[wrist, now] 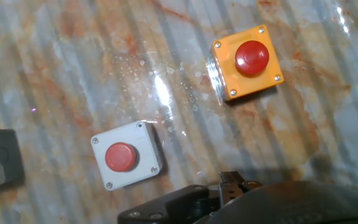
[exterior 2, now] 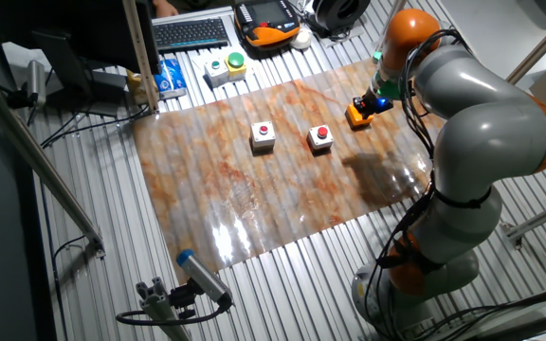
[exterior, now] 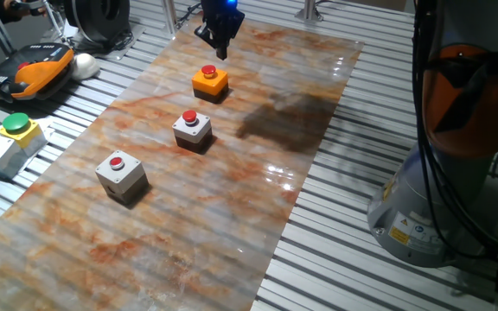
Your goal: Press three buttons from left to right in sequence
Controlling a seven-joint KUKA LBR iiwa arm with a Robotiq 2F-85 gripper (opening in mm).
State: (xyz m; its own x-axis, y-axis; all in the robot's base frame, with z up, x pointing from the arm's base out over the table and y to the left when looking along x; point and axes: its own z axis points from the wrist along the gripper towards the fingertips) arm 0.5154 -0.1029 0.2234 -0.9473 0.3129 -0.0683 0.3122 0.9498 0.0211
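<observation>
Orange button box [exterior: 209, 81] (jaws [exterior: 221, 51] above) — on the mat

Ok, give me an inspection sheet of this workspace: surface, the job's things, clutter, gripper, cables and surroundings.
Surface: marbled orange-grey mat on a slatted metal table.
Job's things: three red-button boxes in a row, apart from one another: orange box, middle grey-white box, outer grey-white box. All upright.
Clutter: nothing seen on the mat. Off it, a green-button box with a yellow top and an orange-black pendant.
Gripper: gripper hangs above the mat just beyond the orange box, not touching it; fingers shut.
Cables: black cables run down the arm's base.
Surroundings: keyboard, metal frame posts.
</observation>
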